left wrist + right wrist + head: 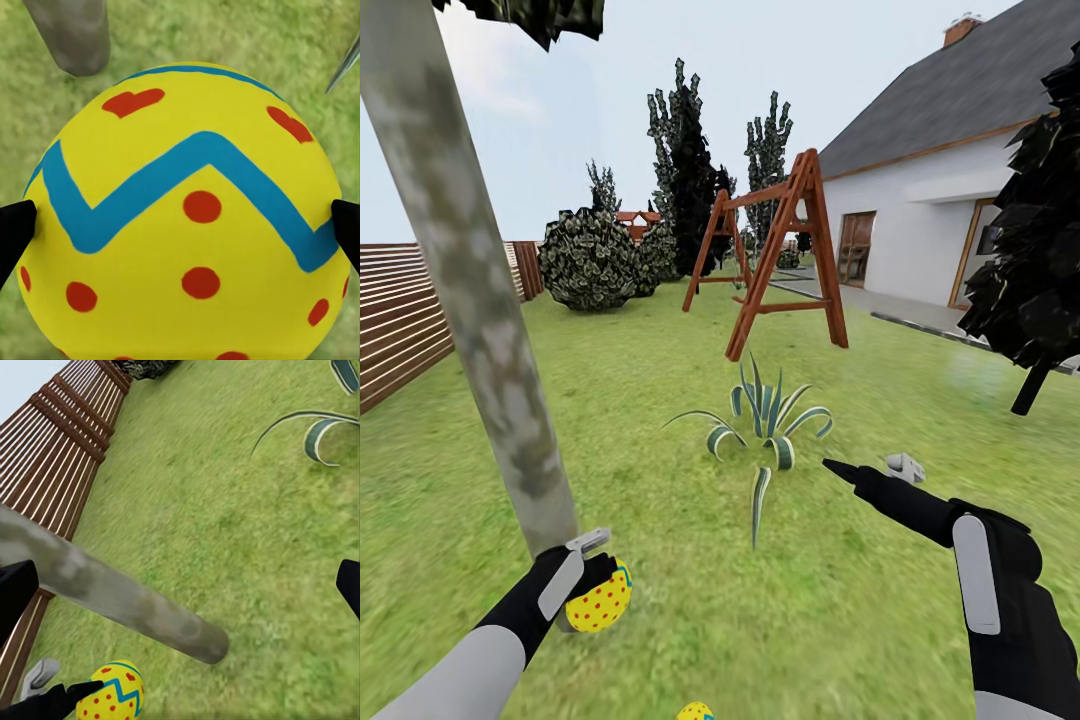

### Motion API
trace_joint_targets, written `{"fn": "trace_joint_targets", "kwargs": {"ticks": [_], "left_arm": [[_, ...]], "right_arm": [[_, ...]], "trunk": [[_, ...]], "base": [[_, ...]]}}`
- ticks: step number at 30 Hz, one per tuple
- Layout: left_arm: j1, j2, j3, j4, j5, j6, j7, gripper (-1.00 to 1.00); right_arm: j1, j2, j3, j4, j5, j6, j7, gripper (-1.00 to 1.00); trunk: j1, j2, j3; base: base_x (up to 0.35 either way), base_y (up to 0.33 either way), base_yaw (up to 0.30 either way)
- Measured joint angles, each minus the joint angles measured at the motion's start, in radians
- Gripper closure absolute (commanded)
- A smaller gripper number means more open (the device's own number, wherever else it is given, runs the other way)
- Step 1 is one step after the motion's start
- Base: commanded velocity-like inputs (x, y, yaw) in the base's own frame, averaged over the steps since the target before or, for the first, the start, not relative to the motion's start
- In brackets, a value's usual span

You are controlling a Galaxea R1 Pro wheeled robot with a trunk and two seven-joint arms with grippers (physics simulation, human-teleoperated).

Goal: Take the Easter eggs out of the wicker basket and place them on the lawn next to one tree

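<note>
**Left gripper holds an egg at the foot of the tree**

The left gripper (588, 578) is clenched on a yellow Easter egg with red dots and a blue-teal zigzag band (600, 600), low over the short green lawn (660, 480) and just beside the base of the slim, pale grey-green mottled tree trunk (480, 310). From the left wrist camera the held egg (187, 217) has a black fingertip (15, 225) pressed against each of its sides, with grass and the trunk's foot (71, 34) behind it. The right wrist camera looks across the lawn at the same trunk (112, 592) and the egg (114, 691) in the left gripper's fingers.

A second yellow patterned egg (695, 712) shows partly at the lower edge of the head view, on the grass near the robot.

The right gripper (870, 468) is released, its fingers apart and holding nothing, hanging over the grass near a spiky green-and-white striped plant (770, 420).

Farther off stand a red-brown wooden swing frame (770, 250), a slatted brown wooden fence (400, 320), round leafy bushes (595, 260) and a white house with a grey roof (950, 180).
</note>
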Motion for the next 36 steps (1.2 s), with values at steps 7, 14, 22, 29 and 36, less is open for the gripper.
{"fn": "trace_joint_targets", "kwargs": {"ticks": [7, 14, 22, 29, 36], "left_arm": [[0.0, 0.001, 0.001, -0.003, 0.001, 0.002, -0.003, 1.0], [0.0, 0.0, 0.002, -0.005, 0.002, 0.005, -0.003, 1.0], [-0.001, 0.001, 0.004, -0.002, 0.001, 0.006, -0.001, 1.0], [-0.004, 0.0, 0.003, 0.068, 0.0, 0.005, -0.001, 1.0], [-0.008, -0.01, 0.002, 0.144, -0.002, 0.004, -0.007, 1.0]], "right_arm": [[0.0, 0.0, 0.0, 0.0, 0.0, 0.0, 0.0, -1.0], [0.0, 0.0, -0.001, 0.001, 0.0, 0.0, 0.0, -1.0], [0.0, 0.0, -0.001, 0.001, 0.0, 0.0, 0.0, -1.0], [0.0, 0.0, -0.001, 0.001, 0.0, 0.0, 0.0, -1.0], [0.0, 0.0, 0.0, 0.001, 0.0, 0.0, 0.0, -1.0]], "trunk": [[0.027, -0.049, -0.022], [0.054, -0.098, -0.044], [0.084, -0.154, -0.069], [0.111, -0.203, -0.091], [0.138, -0.252, -0.113]], "base": [[0.0, 0.0, 0.0], [0.0, 0.0, 0.0], [0.0, 0.0, 0.0], [0.0, 0.0, 0.0], [0.0, 0.0, 0.0]]}}
